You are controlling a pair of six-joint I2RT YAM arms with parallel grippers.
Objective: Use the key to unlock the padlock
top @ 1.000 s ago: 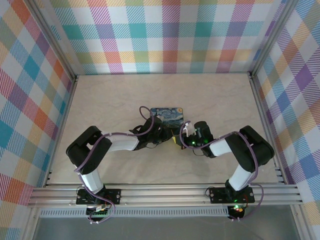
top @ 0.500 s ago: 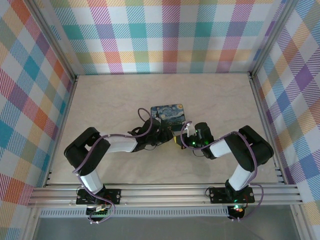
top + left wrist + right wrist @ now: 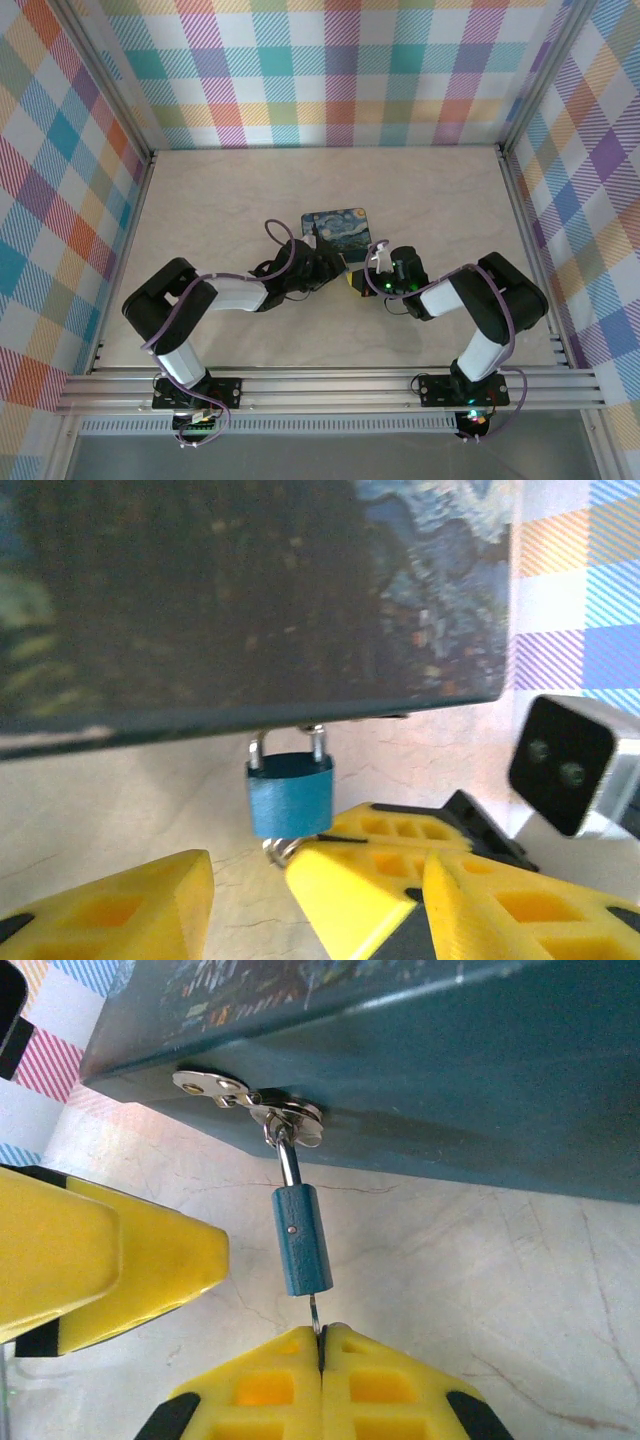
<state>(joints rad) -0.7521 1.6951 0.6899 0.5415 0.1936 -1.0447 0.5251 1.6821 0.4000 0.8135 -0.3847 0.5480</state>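
We can read no words, numbers or brand marks here: the dark-blue rectangular tin (image 3: 335, 225) bears only its swirling painted print, and the small blue-bodied padlock (image 3: 290, 795) shows a plain face.

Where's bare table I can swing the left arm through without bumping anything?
Free: the beige marble-look table between the dark-blue starry-print tin and the back plaid wall, and the wide patches left and right of the tin. Crowded: the tin's near edge, where the small blue padlock, left gripper and right gripper meet.
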